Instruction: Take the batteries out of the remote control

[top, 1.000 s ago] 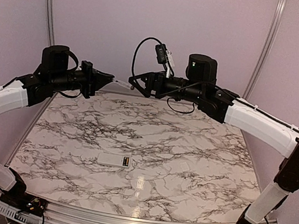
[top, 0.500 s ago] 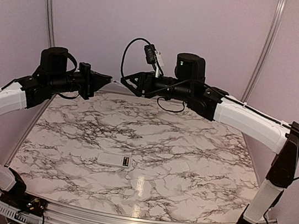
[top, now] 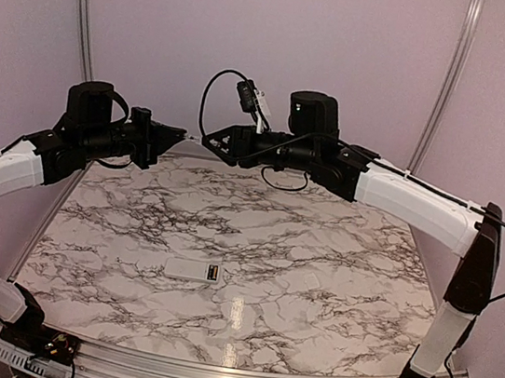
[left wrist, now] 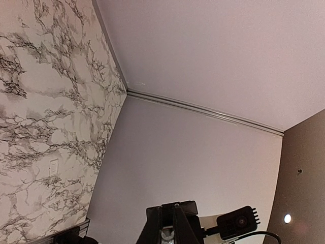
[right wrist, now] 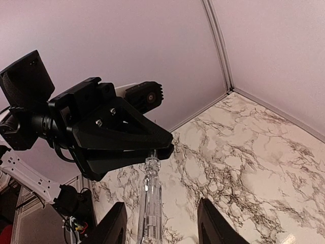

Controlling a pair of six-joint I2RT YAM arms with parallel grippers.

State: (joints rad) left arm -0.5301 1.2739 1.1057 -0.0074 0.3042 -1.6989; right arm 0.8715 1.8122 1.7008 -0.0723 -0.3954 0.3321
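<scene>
The white remote control [top: 190, 270] lies flat on the marble table, near the front centre. The gold and dark batteries [top: 212, 273] sit in the recess at its right end. Both arms are raised high over the back of the table, far from the remote. My left gripper [top: 183, 132] [left wrist: 170, 226] is shut on the end of a thin clear rod [right wrist: 152, 193]. My right gripper [top: 212, 139] [right wrist: 161, 202] is open, tip to tip with the left one, and the rod runs between its fingers [right wrist: 118, 223] without being clamped.
A small flat white cover plate [left wrist: 53, 166] lies on the marble table [top: 320, 245], apart from the remote. Pale walls and metal frame posts [top: 83, 5] close in the back and sides. The right wrist camera [left wrist: 238, 222] hangs close to my left gripper.
My right arm has swung left and brought its open gripper up to the left gripper's tip, over the clear rod. The left arm has barely moved. The remote has not moved.
</scene>
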